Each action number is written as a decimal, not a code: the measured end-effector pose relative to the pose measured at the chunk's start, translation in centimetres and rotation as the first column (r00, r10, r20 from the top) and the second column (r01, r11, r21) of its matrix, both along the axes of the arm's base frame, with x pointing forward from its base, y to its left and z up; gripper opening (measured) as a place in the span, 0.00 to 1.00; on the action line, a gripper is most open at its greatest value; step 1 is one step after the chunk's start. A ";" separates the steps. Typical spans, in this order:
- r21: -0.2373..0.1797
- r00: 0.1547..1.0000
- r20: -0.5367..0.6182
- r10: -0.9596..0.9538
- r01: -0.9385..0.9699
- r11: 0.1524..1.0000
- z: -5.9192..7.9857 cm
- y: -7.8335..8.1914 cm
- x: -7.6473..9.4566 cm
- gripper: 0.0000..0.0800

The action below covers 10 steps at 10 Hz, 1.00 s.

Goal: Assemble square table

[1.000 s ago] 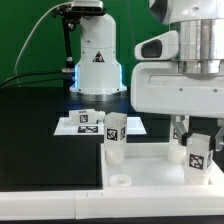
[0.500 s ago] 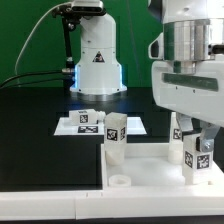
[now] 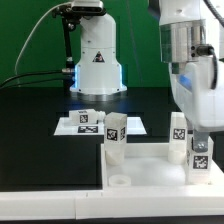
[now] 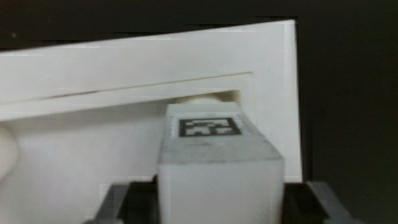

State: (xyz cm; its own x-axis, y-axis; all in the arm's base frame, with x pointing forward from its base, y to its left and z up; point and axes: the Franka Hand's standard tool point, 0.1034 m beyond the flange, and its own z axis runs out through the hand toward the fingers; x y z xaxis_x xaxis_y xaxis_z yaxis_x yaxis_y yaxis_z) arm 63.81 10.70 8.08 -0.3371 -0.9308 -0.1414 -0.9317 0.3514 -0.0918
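The square table's white top (image 3: pixel 150 168) lies at the front of the black table, rim up, with a round socket (image 3: pixel 119 182) open at its near corner on the exterior view's left. One tagged white leg (image 3: pixel 115 136) stands upright at the far corner on that side, and another (image 3: pixel 179 129) at the far corner on the exterior view's right. My gripper (image 3: pixel 198 140) comes down from above and is shut on a third leg (image 3: pixel 199 158), upright at the near corner on that right side. In the wrist view this leg (image 4: pixel 215 140) fills the gap between my dark fingers (image 4: pixel 128 205), over the white top (image 4: pixel 143 65).
The marker board (image 3: pixel 84 121) lies flat behind the tabletop. The arm's white base (image 3: pixel 97 58) stands at the back with cables beside it. Black table surface (image 3: pixel 40 130) stretches toward the exterior view's left.
My wrist has turned about its upright axis over the last second, with the gripped leg turning in place at the corner. The other legs and the tabletop have stayed put.
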 end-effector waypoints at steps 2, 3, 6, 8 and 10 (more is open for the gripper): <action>0.020 0.987 0.020 -0.161 0.161 0.987 0.0 -0.3 -0.1 0.36; 0.025 0.985 0.019 -0.171 0.170 0.985 0.0 -0.3 -0.1 0.36; 0.017 0.988 0.020 -0.156 0.155 0.988 -0.1 -0.4 -0.2 0.36; 0.024 0.992 0.036 -0.119 0.118 0.993 1.1 0.4 0.1 0.64; 0.040 0.993 0.069 -0.098 0.096 0.995 3.7 0.1 1.0 0.80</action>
State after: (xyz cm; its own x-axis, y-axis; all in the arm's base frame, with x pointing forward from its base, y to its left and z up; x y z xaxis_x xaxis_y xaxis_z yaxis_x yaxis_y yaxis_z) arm 64.77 10.79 11.83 -0.4136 -0.8880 -0.2010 -0.8847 0.4441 -0.1417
